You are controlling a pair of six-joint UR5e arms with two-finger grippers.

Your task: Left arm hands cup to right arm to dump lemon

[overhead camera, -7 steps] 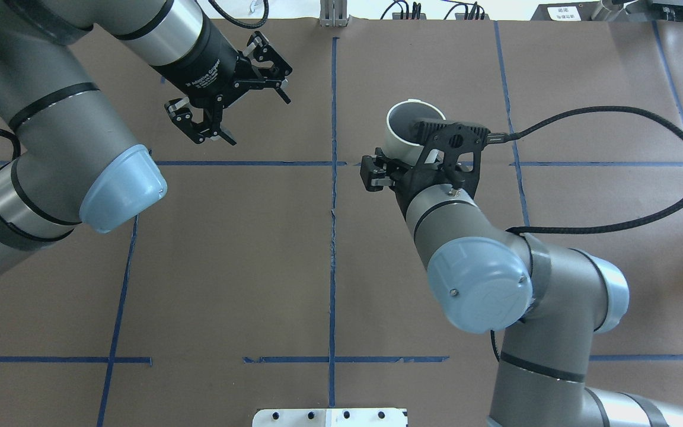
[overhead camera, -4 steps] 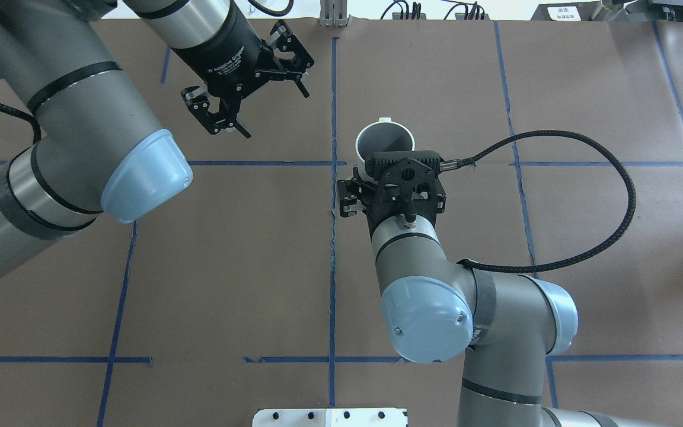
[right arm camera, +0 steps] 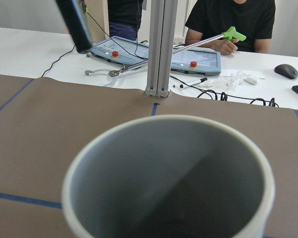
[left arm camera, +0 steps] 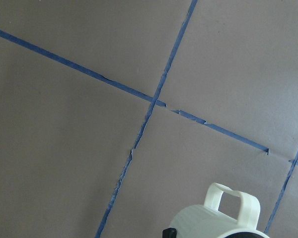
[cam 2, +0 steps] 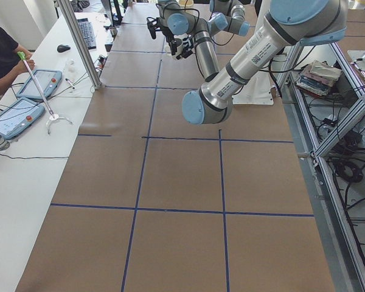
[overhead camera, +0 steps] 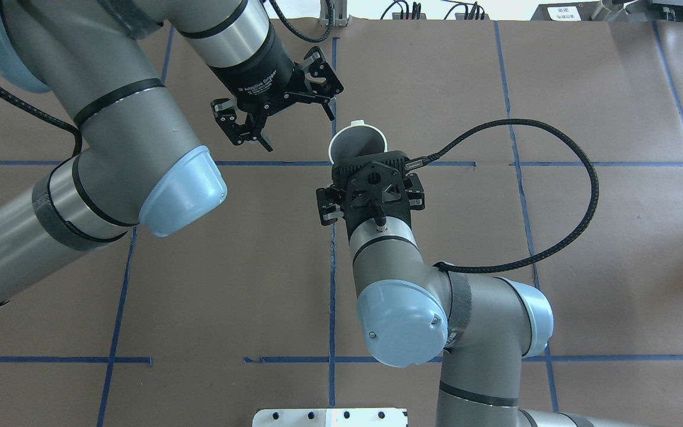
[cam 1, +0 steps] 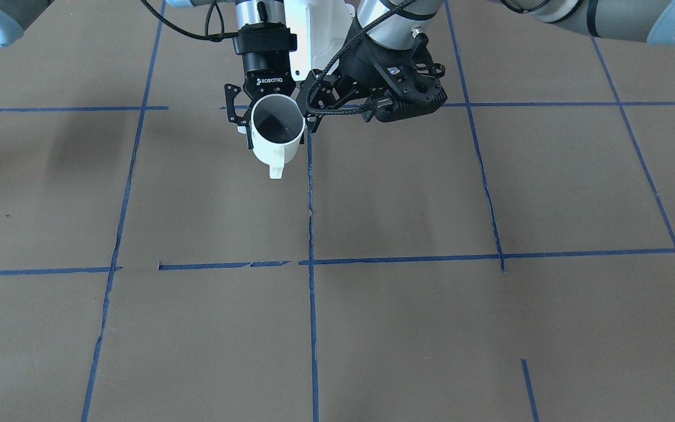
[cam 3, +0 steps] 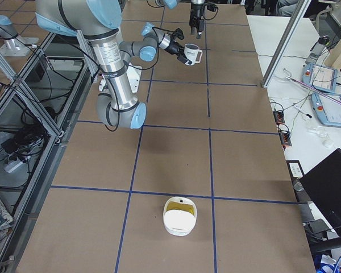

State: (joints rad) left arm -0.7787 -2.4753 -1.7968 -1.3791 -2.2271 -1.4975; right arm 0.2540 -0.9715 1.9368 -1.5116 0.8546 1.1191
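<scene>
The white cup [overhead camera: 356, 142] is upright, above the table near the centre tape line, handle pointing away from the robot. My right gripper [overhead camera: 368, 169] holds it across its body, a finger on either side. In the front view, the right gripper [cam 1: 276, 126] stands behind the cup [cam 1: 276, 152]. The cup fills the right wrist view [right arm camera: 164, 173] and shows in the right-side view [cam 3: 192, 55]. My left gripper [overhead camera: 299, 131] is open and empty, just left of the cup and apart from it. The left wrist view shows the cup [left arm camera: 223, 218] low down. No lemon shows.
The table is brown paper with a blue tape grid [overhead camera: 332, 267]. A white bowl with something yellow in it [cam 3: 180, 216] stands near the table's right end. An aluminium post [right arm camera: 159, 49], control pendants [right arm camera: 193, 59] and an operator [right arm camera: 228, 20] are at the far edge.
My right arm has carried the cup left to the centre tape line. My left gripper has moved right towards the cup and stays open.
</scene>
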